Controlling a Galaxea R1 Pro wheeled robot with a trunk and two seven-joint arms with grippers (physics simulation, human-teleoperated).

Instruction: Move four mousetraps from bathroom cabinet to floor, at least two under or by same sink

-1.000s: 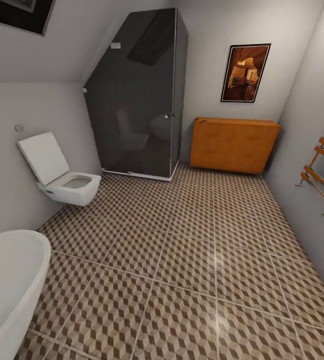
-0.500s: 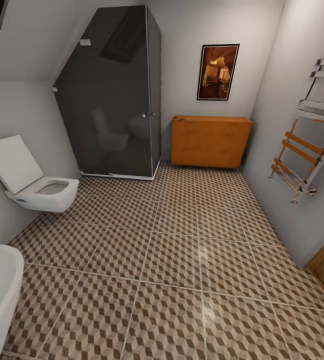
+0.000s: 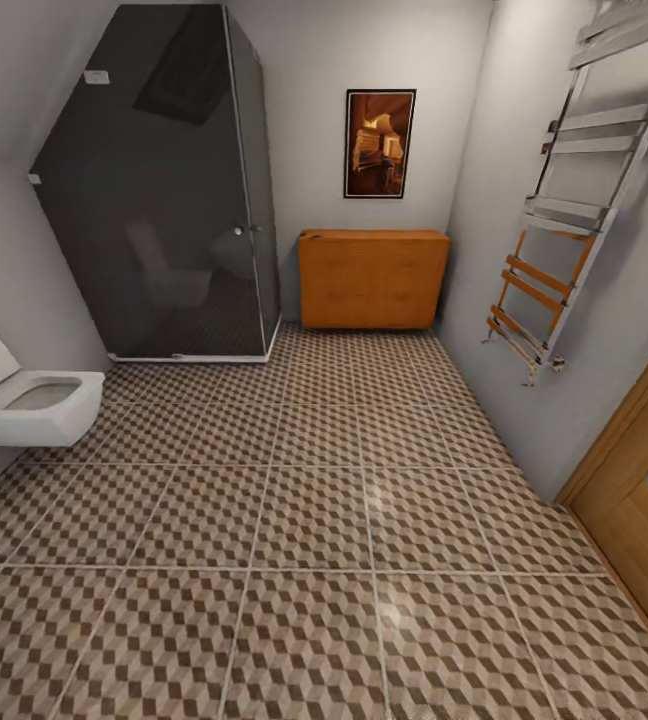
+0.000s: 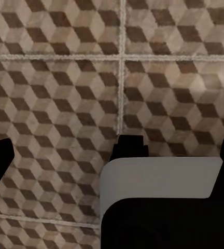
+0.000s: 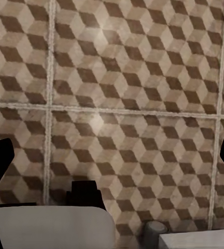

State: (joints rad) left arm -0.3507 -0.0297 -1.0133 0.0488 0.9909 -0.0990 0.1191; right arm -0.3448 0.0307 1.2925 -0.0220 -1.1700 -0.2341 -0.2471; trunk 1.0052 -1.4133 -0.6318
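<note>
The orange-brown cabinet [image 3: 372,278] stood shut against the far wall of the bathroom, just beside the dark glass shower cubicle [image 3: 154,190] and below a framed picture [image 3: 379,143], with a broad run of cube-patterned bathroom floor [image 3: 314,520] between it and the robot. No mousetraps were to be seen on the tiles, so by these views the job had hardly begun: the cabinet had yet to be reached and opened, and all four traps had yet to be taken out and laid down. A toilet [image 3: 29,405] hung on the wall well apart from the cabinet, a towel ladder [image 3: 554,250] opposite. Both wrist cameras looked down on bare tiles; the left gripper [image 4: 112,150] and right gripper [image 5: 112,155] showed dark fingertips spread wide, holding nothing.
</note>
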